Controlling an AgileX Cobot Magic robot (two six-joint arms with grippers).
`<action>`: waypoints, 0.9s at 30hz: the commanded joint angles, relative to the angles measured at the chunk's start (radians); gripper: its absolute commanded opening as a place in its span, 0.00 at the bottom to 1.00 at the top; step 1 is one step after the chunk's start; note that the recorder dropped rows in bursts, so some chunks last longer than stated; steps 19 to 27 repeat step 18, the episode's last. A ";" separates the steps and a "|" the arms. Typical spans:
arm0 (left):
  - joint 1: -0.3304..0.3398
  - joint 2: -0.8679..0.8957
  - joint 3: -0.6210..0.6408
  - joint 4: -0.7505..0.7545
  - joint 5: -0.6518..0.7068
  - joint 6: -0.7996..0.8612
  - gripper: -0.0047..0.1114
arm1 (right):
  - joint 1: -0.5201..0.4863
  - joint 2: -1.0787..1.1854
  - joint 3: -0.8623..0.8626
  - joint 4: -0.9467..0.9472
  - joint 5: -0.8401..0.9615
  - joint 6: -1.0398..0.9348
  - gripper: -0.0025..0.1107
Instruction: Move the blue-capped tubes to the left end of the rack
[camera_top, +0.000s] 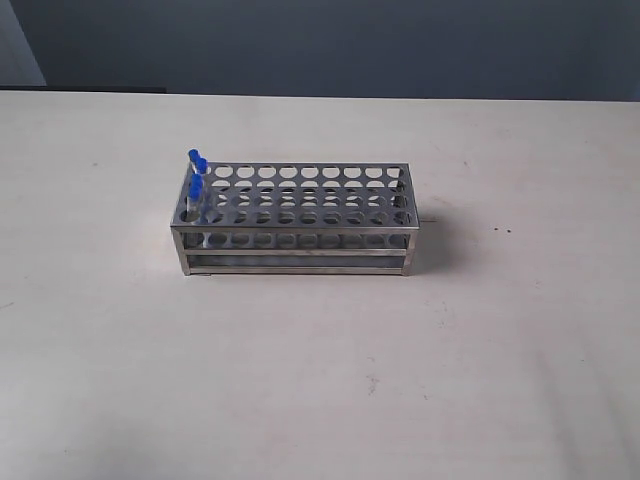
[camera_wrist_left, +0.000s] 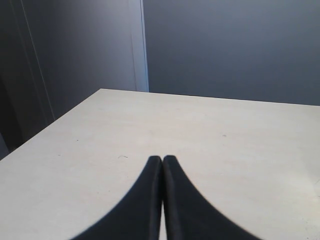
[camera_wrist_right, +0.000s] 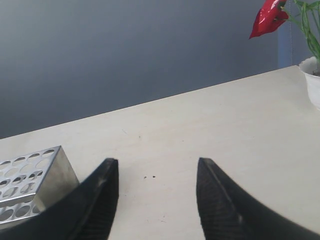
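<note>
A pale, lightly scuffed table (camera_top: 320, 380) fills most of the exterior view, with a dark grey-blue wall (camera_top: 330, 45) behind it. Near the middle of the table stands the stainless-steel test tube rack (camera_top: 300, 215). It sits flat, with its long side toward the camera, its top plate pierced by rows of round holes and its sides open and barred.

Neither arm shows in the exterior view, so each gripper is known only from its own wrist camera. The right gripper (camera_wrist_right: 156, 165) is partly open with bare table between its dark fingers (camera_wrist_right: 100, 200), and it grasps nothing. One end corner of the rack (camera_wrist_right: 30, 175) lies just beside one of those fingers, outside the gap and apart from it. The left gripper (camera_wrist_left: 162, 160) is pressed closed with its two fingertips meeting and nothing between them. It hangs above bare table top (camera_wrist_left: 200, 130) near a table corner. Its camera takes in only table and wall, so the rack's place relative to this gripper cannot be told.

The blue-capped tubes (camera_top: 201, 164) stand upright in a tight cluster in the holes at the rack's left end, as the exterior view shows it. Their caps rise a little above the top plate. The caps overlap, so their count is hard to fix.

At the table's far edge in the right wrist view stands a white pot (camera_wrist_right: 312, 80) holding a plant with a red bract (camera_wrist_right: 267, 17).
</note>
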 joint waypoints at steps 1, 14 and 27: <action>-0.006 0.003 0.004 -0.005 -0.011 -0.002 0.04 | -0.004 -0.007 0.003 0.000 -0.008 -0.001 0.44; -0.006 0.003 0.004 -0.005 -0.011 -0.002 0.04 | -0.004 -0.007 0.003 0.000 -0.015 -0.001 0.44; -0.006 0.003 0.004 -0.005 -0.011 -0.002 0.04 | -0.004 -0.007 0.003 0.000 -0.015 -0.001 0.44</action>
